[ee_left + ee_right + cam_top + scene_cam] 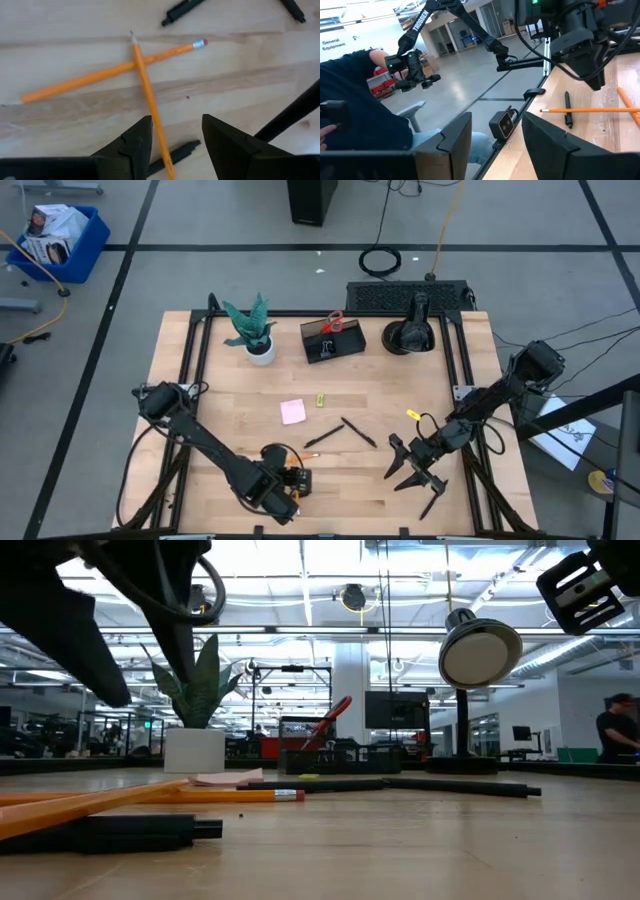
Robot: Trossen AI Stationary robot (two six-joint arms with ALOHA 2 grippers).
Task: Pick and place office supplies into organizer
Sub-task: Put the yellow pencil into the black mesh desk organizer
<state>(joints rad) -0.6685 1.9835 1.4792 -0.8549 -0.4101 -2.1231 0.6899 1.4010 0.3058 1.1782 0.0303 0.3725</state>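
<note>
My left gripper [175, 144] hangs open over two crossed orange pencils [142, 75] near the table's front edge. One pencil runs on between its fingers, with a short black pen [177, 154] beside it; the fingers touch nothing. My right gripper [405, 472] stands open and empty at the front right, pointing level. The dark organizer [332, 340] stands at the back with red-handled scissors [334, 323] upright in it. A pink sticky-note pad [292, 412], a tiny yellow piece [320, 399] and two black pens [325, 437] [358, 432] lie flat mid-table.
A teal plant in a white pot [258, 335] stands left of the organizer, a black round domed object [410, 332] right of it. A small yellow thing [412, 416] lies near the right arm. A person's dark sleeve [365, 115] shows beyond the near edge.
</note>
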